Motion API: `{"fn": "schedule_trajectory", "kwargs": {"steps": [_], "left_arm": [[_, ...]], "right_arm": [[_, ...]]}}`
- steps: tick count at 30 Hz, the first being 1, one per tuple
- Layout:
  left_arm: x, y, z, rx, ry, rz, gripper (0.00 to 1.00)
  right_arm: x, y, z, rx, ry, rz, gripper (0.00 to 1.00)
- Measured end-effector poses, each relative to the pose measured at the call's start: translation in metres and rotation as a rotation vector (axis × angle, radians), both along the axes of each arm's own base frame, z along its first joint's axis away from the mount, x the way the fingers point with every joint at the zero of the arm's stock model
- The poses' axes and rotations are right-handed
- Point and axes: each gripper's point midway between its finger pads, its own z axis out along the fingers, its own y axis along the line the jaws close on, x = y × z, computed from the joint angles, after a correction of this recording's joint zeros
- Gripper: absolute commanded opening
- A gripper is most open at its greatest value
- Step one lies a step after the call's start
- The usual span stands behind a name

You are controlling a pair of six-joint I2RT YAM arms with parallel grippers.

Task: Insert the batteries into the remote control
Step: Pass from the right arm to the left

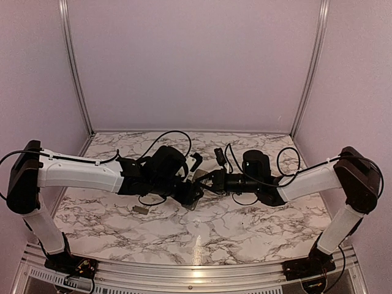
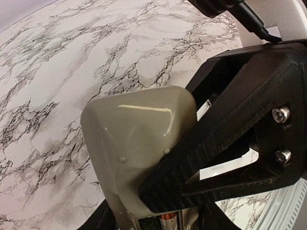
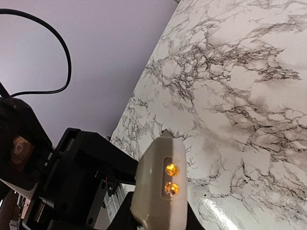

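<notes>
Above the marbled tabletop (image 1: 245,226) the remote control (image 3: 160,187) is held aloft, clamped in the left fingers; the right fingers are set around it, their grip not discernible; one battery (image 1: 140,209) is seen lying on the tabletop.

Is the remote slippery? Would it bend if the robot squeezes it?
Probably a bit slippery: the remote control has a smooth, glossy shell with a bright streak of glare. It is likely stiff, since it sticks straight out of the left gripper without drooping. It looks like hollow plastic, so it is probably light for its size.
</notes>
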Motion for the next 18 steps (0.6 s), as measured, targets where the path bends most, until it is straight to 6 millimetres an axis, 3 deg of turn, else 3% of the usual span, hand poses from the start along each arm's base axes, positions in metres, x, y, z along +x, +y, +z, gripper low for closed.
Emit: {"fn": "schedule_trajectory", "kwargs": {"steps": [4, 7, 11, 18], "left_arm": [[0.005, 0.000, 0.005, -0.019, 0.015, 0.033, 0.38], [0.003, 0.000, 0.005, -0.002, 0.002, 0.009, 0.37], [-0.008, 0.012, -0.012, 0.103, 0.006, -0.069, 0.36], [-0.034, 0.034, -0.040, 0.285, 0.031, -0.263, 0.37]], "right_arm": [[0.004, -0.001, 0.004, 0.008, -0.028, -0.016, 0.23], [0.004, -0.005, 0.005, 0.006, -0.021, -0.018, 0.49], [0.004, -0.019, 0.010, 0.006, -0.024, -0.024, 0.72], [-0.002, -0.050, 0.024, -0.009, -0.085, -0.053, 0.76]]}}
